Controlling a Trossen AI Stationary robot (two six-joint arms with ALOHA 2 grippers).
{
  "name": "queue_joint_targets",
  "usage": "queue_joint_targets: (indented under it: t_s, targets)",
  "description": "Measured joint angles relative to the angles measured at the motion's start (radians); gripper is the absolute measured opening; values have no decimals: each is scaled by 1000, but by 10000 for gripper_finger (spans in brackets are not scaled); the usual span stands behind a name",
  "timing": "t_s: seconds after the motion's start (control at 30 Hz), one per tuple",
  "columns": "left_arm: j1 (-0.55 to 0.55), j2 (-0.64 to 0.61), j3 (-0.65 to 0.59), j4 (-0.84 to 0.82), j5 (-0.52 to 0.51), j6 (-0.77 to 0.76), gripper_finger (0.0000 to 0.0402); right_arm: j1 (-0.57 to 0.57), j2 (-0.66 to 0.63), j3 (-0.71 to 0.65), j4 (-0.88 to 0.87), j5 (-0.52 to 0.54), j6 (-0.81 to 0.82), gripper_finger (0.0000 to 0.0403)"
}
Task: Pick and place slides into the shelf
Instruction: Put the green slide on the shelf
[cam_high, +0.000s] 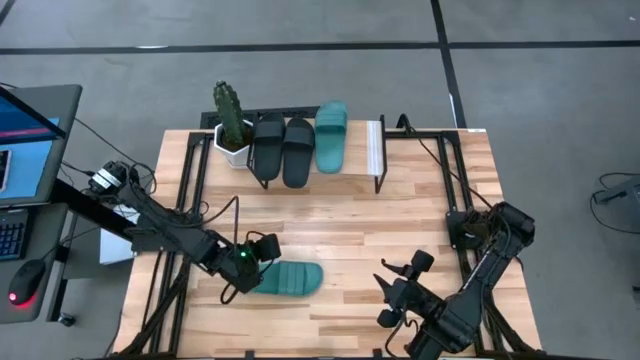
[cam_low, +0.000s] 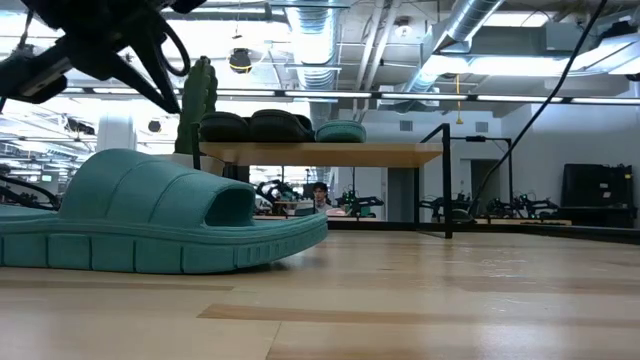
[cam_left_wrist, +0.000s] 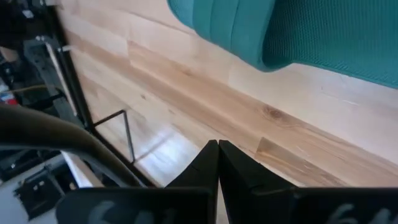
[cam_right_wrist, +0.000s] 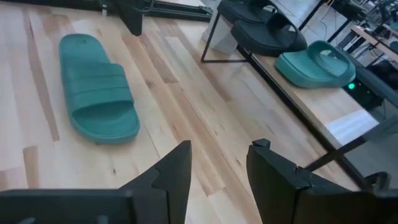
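Left fingers (cam_high: 262, 246) pressed together, apparently just beside the loose teal slide (cam_high: 288, 278) on the counter (cam_high: 340, 230). Right fingers (cam_high: 397, 272) spread, empty, well apart from it.

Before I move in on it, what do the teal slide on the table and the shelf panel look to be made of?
The teal slide looks like soft moulded rubber or foam with a matte finish: one-piece body, ribbed strap, grooved sole edge, no shine. The shelf panel looks like light wood or wood-look laminate, smooth and pale, on thin black legs, probably metal. Which of the two the panel is I cannot tell.
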Motion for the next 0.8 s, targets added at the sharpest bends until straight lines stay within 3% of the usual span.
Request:
queue_joint_targets:
  t_s: [0.27,0.5,0.8]
  targets:
    - [23,0,0,89,62,172,2,37,0,-42,6,-2,148,138]
    - [-33,0,0,84,154,64,2,53,0,-124,106,1,248,139]
    - [-102,0,0,86,85,-90,2,-59,0,-248,558,-76,-86,138]
